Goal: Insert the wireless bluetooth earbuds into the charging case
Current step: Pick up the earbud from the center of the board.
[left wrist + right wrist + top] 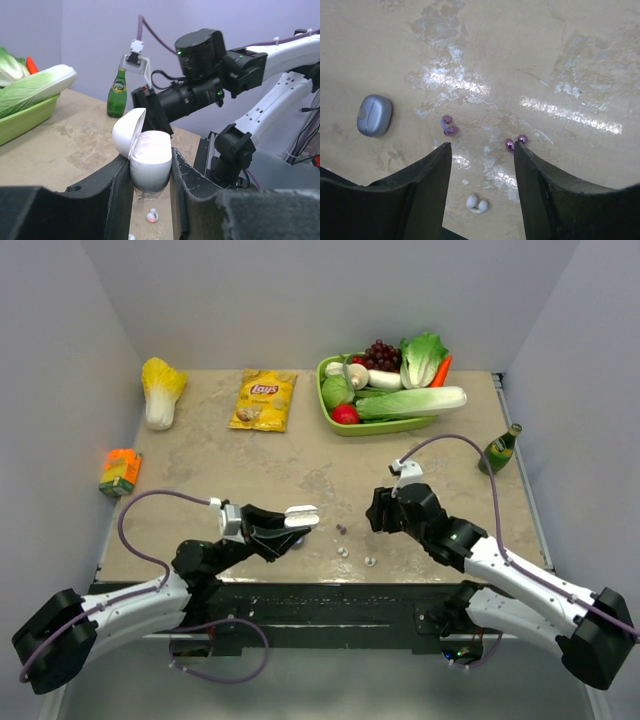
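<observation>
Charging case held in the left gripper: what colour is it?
White. The charging case shows best in the left wrist view, with its lid open.

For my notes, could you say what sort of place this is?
Probably a robot lab cell: plain walls box in the table, left arm and right arm mount at its edge, a green tray holds produce.

- Top view: bright, even light from above; the arms (500, 565) throw only soft, faint shadows on the table (300, 470).
- Right wrist view: white glare streaks and patches lie across the table's glossy surface; the picture is sharp.
- Left wrist view: the near fingers (112, 200) of the left gripper (151, 167) are blurred, the white charging case (145, 147) between them crisp; the walls (90, 40) look lilac.
</observation>
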Tool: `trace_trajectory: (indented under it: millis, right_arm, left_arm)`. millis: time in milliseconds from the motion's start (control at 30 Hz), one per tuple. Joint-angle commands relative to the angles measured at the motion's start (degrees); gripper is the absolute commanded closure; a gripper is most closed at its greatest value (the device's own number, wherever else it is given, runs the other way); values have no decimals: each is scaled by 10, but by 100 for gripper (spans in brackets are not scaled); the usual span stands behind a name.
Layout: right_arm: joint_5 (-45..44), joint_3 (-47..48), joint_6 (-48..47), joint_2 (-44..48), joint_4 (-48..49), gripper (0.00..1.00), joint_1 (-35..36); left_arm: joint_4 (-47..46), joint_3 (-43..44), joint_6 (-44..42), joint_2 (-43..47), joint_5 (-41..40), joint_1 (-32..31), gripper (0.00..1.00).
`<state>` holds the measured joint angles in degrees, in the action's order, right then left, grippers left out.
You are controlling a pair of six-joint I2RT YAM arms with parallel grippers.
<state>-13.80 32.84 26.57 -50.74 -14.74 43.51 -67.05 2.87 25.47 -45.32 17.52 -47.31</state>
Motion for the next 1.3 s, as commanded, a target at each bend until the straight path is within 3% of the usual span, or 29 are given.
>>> trace_trajectory:
  millis: [0, 233, 400, 500, 767, 1267]
  right_arm:
    - [25, -5, 27, -23, 57, 45, 1]
    - [80, 14, -21, -37, 18, 45, 8]
    - [54, 33, -12, -95, -5, 49, 114]
    - [57, 27, 0, -110, 16, 52, 140]
    - [20, 16, 10, -132, 45, 60, 151]
    - [9, 17, 8, -218, 72, 57, 151]
  left_arm:
    - [-85, -55, -41, -10, -52, -37, 100]
    - [-23, -66, -49, 42, -79, -49, 100]
    - [25, -61, -43, 66, -90, -49, 100]
    - [25, -63, -36, 60, -86, -50, 100]
    - [23, -66, -31, 56, -80, -49, 100]
    - [25, -78, -24, 56, -84, -49, 100]
